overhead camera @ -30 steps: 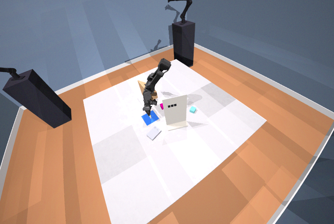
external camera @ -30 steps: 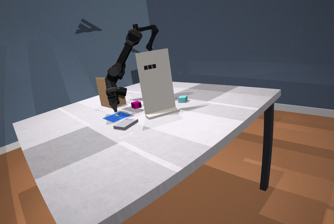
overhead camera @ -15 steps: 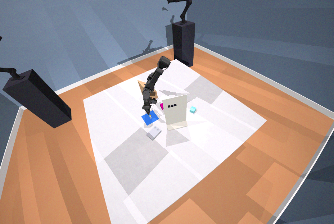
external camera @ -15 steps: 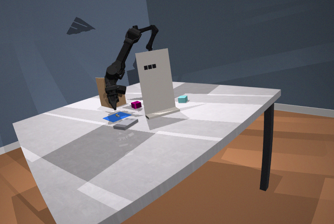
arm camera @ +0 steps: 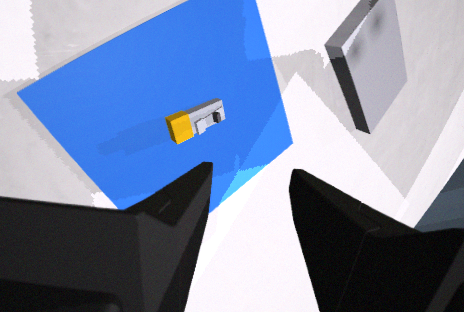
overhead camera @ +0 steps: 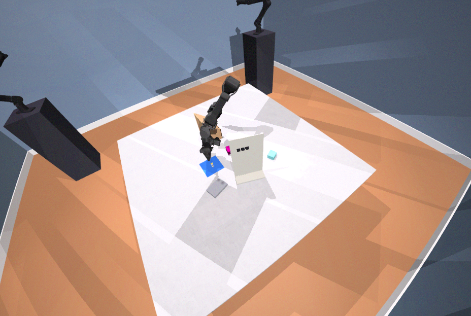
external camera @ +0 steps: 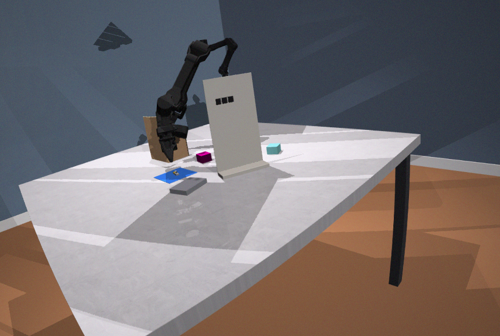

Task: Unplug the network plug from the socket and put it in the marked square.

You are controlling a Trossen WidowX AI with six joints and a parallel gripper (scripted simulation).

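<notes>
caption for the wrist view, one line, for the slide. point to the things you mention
Open gripper (overhead camera: 207, 160) (external camera: 171, 160) (arm camera: 251, 176) above the table, yellow-and-grey plug (overhead camera: 212, 164) (external camera: 175, 173) (arm camera: 179, 128) lying released inside the blue square (overhead camera: 217, 170) (external camera: 166, 178) (arm camera: 150, 64).

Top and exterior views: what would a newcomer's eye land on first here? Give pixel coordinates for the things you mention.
Probably the tall pale panel (overhead camera: 247, 158) (external camera: 234, 130) standing upright on the table, with three dark sockets in a row near its top. Next, the bright blue square (overhead camera: 206, 170) (external camera: 165, 178) (arm camera: 150, 64) lying beside it, with the small yellow-and-grey plug (overhead camera: 212, 164) (external camera: 175, 173) (arm camera: 180, 127) on it. The black end effector (overhead camera: 208, 160) (external camera: 171, 160) (arm camera: 251, 176) hangs open above the table near that square.
</notes>
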